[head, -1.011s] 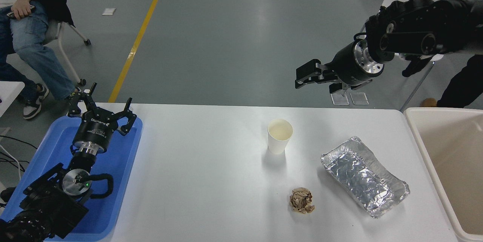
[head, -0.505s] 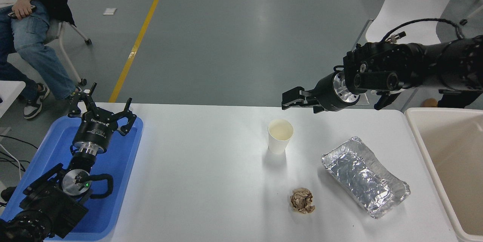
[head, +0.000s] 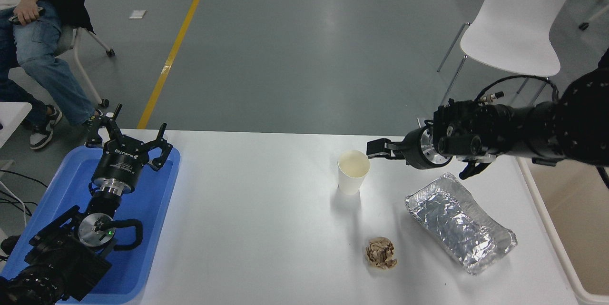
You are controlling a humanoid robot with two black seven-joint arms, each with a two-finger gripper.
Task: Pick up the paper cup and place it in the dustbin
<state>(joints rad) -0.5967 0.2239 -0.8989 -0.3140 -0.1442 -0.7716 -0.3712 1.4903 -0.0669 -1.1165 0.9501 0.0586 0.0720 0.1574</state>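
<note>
The paper cup [head: 353, 172] stands upright and empty on the white table [head: 261, 214], right of centre near the far edge. My right gripper [head: 375, 149] comes in low from the right, a little above the cup's rim and just right of it, not touching; it looks open and empty. The beige dustbin [head: 554, 236] stands past the table's right end, partly hidden behind my right arm. My left gripper [head: 133, 139] is parked open over the blue tray [head: 157, 200] at the lower left.
A crinkled silver foil tray [head: 459, 223] lies right of the cup, under my right arm. A crumpled brown paper ball [head: 380, 252] lies nearer the front. A white chair [head: 514, 34] stands beyond the table. A person [head: 33, 34] sits at the far left.
My right arm has swung down and left from high above the far edge to a little above the cup's rim, close beside the cup. The cup and the left arm have not moved.
</note>
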